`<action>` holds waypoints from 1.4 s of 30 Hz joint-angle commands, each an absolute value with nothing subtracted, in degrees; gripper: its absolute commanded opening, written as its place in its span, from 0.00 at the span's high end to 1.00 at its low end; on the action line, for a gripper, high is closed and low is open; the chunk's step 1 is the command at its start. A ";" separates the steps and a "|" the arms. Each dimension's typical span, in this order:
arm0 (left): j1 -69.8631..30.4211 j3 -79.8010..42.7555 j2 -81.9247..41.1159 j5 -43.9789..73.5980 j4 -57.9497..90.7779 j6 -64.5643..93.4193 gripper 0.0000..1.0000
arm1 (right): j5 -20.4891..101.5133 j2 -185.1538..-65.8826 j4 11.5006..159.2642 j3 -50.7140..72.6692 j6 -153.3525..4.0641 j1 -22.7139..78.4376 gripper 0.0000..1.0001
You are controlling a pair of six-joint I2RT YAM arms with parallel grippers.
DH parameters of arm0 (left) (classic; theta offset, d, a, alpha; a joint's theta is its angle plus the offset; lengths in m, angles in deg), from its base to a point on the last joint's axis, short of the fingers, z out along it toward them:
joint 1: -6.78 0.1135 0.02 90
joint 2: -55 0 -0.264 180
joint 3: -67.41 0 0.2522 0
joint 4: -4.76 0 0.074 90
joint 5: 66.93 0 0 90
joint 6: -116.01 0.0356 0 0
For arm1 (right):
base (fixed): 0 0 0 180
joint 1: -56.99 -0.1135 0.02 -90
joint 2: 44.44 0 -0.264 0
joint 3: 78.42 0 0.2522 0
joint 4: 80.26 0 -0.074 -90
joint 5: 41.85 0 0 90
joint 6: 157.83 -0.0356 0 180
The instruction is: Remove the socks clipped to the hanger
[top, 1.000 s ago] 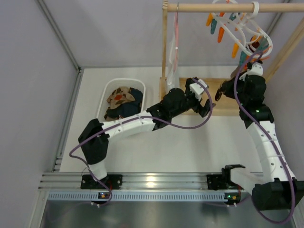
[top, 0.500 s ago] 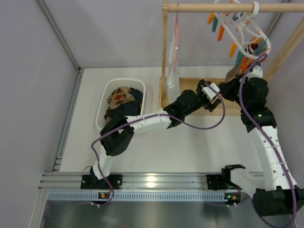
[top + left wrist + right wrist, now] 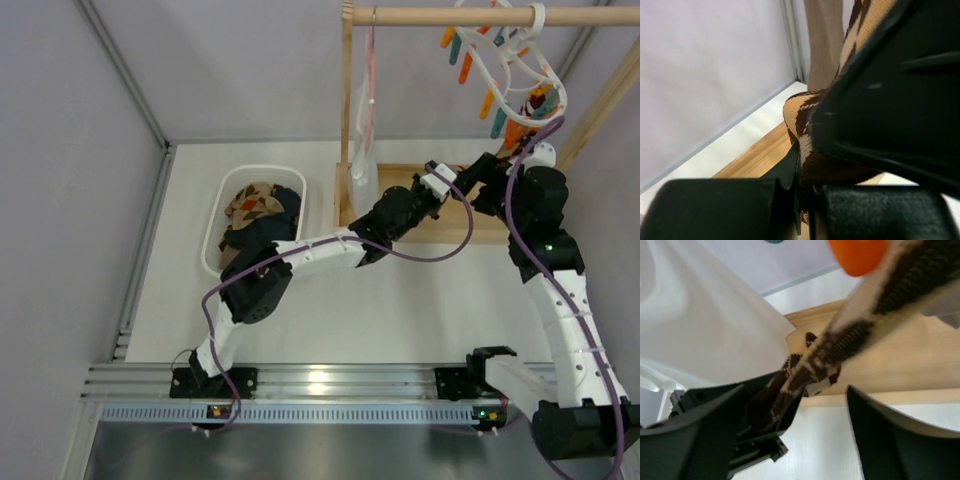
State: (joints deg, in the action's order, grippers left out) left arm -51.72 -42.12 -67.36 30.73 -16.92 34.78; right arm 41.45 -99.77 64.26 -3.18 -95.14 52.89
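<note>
The white ring hanger point(image 3: 520, 75) with orange and teal clips hangs from the wooden rod at the top right. A brown-and-tan argyle sock point(image 3: 840, 347) runs down from an orange clip point(image 3: 857, 255) into my left gripper point(image 3: 805, 200), which is shut on its lower end point(image 3: 807, 107). My left gripper point(image 3: 447, 182) reaches far right under the hanger. My right gripper point(image 3: 480, 175) is beside it, open, its fingers point(image 3: 900, 435) spread on either side of the sock without touching it. More socks point(image 3: 255, 210) lie in the white basket.
The white basket point(image 3: 262, 170) stands at the back left. The wooden rack has a post point(image 3: 347, 100), a top rod point(image 3: 470, 15) and a base board point(image 3: 470, 228). A pink wire hanger point(image 3: 370, 60) holds a white cloth bag point(image 3: 362, 150) next to the sock.
My left arm has stretched right and its gripper has shut on the argyle sock. My right gripper, shut before, has opened and let go.
</note>
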 commanded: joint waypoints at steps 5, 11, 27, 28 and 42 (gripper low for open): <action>-51.76 -39.09 -64.44 31.07 -20.95 28.65 1.00 | 41.73 -91.21 59.80 -2.61 -89.56 52.59 0.01; -52.02 -35.74 -63.39 30.02 -20.95 26.18 1.00 | 53.32 -81.97 52.42 3.07 -84.19 52.60 0.01; -56.24 -30.47 -58.47 33.09 -20.95 23.81 1.00 | 50.36 -102.43 45.37 28.15 -83.12 52.68 0.11; -56.33 -30.29 -58.29 32.83 -20.95 23.81 1.00 | 49.48 -103.05 45.37 28.68 -82.95 52.68 0.13; -54.58 -16.85 -47.57 28.64 -20.77 10.02 1.00 | 34.56 -103.15 52.84 22.97 -75.57 53.65 0.17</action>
